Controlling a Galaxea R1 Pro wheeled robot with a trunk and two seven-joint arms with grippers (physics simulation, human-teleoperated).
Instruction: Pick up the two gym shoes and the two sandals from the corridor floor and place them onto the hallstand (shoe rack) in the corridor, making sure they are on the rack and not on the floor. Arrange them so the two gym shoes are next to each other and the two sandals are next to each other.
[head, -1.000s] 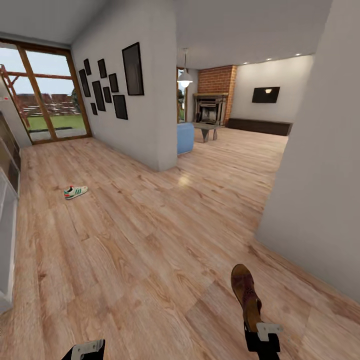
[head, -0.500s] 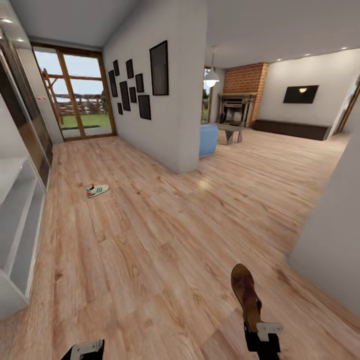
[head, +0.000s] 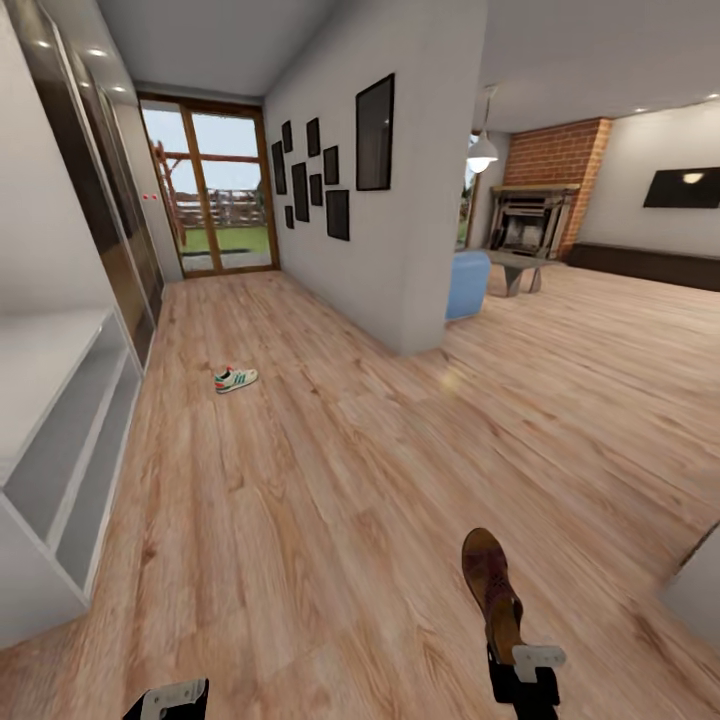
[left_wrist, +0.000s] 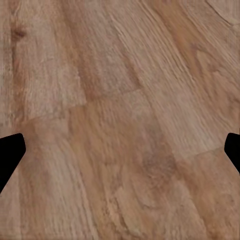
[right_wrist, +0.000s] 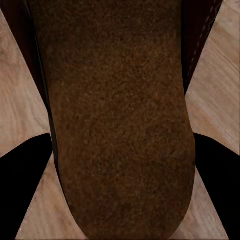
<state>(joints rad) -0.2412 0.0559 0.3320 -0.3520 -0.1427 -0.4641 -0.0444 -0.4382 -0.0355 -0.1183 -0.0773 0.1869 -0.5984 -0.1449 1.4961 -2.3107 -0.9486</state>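
Brown leather, the sandal (head: 491, 585) sits pinched at its heel end in the right hand (head: 522, 672), held low above the corridor floor (head: 300, 480), long axis running away from the robot, toe forward. It looks light and fairly stiff, so a heel grip should suffice. The left hand (left_wrist: 120, 150) hangs spread, empty. One gym shoe (head: 236, 379) lies near the hallstand (head: 60, 420), toe away from it.

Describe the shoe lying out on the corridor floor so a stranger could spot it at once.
Look down the corridor toward the glass door at its far end. On the wood floor, just past the end of the pale shelf unit along the wall, lies a gym shoe. It is white with green stripes, unlike the brown sandal in the right gripper.
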